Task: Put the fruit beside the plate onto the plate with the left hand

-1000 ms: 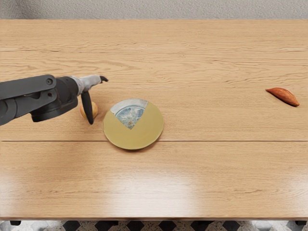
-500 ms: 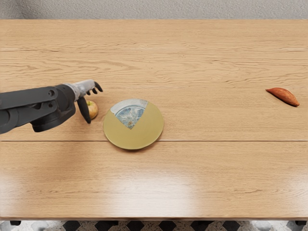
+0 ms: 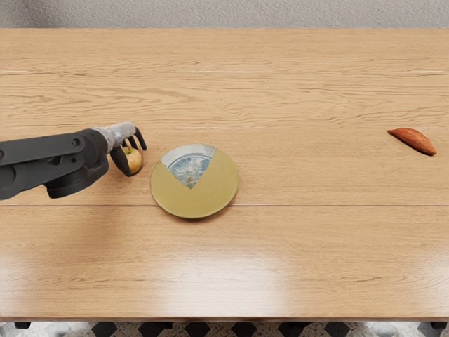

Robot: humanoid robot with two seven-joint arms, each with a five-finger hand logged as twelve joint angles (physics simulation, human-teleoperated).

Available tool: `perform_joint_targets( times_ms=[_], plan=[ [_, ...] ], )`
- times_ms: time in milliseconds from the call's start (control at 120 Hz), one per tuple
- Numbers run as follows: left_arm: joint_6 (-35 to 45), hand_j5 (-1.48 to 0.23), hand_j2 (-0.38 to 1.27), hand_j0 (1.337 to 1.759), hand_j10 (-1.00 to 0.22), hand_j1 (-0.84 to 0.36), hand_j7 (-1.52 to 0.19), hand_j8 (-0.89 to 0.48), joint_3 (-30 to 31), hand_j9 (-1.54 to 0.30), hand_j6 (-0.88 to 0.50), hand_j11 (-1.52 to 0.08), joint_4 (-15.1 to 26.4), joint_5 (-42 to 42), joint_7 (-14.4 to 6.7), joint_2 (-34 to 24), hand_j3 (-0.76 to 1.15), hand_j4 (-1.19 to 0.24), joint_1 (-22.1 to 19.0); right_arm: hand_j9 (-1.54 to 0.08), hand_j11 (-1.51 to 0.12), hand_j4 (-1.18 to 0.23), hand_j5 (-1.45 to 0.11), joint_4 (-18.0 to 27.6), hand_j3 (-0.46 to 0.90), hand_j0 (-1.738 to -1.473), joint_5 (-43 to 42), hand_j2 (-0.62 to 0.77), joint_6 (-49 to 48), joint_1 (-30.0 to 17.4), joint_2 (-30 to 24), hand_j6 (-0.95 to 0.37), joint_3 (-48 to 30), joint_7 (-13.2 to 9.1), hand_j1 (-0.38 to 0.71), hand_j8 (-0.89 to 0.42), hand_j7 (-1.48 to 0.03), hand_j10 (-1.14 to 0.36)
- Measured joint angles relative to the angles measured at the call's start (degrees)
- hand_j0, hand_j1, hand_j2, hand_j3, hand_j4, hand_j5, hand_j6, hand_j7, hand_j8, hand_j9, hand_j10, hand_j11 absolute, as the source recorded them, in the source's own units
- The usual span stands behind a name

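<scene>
A small yellow apple (image 3: 133, 159) lies on the table just left of the round yellow plate (image 3: 203, 193), which has a patterned wedge at its top. My left hand (image 3: 126, 146) comes in from the left and hangs over the apple. Its dark fingers curl down around the fruit's top and left side, the thumb on the near side. I cannot tell whether they grip it. The apple rests on the wood.
An orange-brown sweet potato (image 3: 412, 140) lies far to the right near the table's edge. The wooden table (image 3: 280, 260) stretches wide in front of and behind the plate. The right arm does not show.
My left hand has drawn back a little to the left and lowered. Its fingers, spread out a second ago, have curled down around the apple. The apple has stayed where it was.
</scene>
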State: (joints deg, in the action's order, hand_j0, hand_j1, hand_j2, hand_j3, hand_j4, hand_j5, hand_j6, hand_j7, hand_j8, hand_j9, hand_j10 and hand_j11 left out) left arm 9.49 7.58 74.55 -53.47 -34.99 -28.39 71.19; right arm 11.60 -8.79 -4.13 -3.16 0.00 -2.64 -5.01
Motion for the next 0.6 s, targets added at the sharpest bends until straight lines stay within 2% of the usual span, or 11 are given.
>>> perform_joint_targets(
  times_ms=[225,492,600],
  plan=[
    [-0.1,-0.76,0.07,1.650,-0.56,-0.23,-0.76,-0.39,0.1,-0.78,-0.40,-0.77,-0.1,-0.1,-0.1,0.4,0.00,-0.57,-0.1,-0.02,-0.02,-0.02,-0.02,0.0,0.00,-1.658,0.0,0.00,0.0,0.0,0.0,-0.02,0.0,0.0,-0.33,-0.02,-0.02,-0.02],
    [0.1,-0.86,0.28,1.652,-0.63,-0.24,-0.87,-0.41,0.0,-0.88,-0.46,-0.88,-0.3,0.6,0.0,0.5,0.00,-0.66,-0.1,-0.02,-0.02,-0.02,-0.02,0.0,0.00,-1.658,0.0,0.00,0.0,0.0,0.0,-0.02,0.0,0.0,-0.33,-0.02,-0.02,-0.02],
    [0.0,-0.88,0.35,1.653,-0.65,-0.24,-0.88,-0.42,-2.2,-0.90,-0.49,-0.89,-0.4,2.8,0.0,0.4,0.00,-0.67,0.0,-0.02,-0.02,-0.02,-0.02,0.0,0.00,-1.658,0.0,0.00,0.0,0.0,0.0,-0.02,0.0,0.0,-0.33,-0.02,-0.02,-0.02]
  ],
)
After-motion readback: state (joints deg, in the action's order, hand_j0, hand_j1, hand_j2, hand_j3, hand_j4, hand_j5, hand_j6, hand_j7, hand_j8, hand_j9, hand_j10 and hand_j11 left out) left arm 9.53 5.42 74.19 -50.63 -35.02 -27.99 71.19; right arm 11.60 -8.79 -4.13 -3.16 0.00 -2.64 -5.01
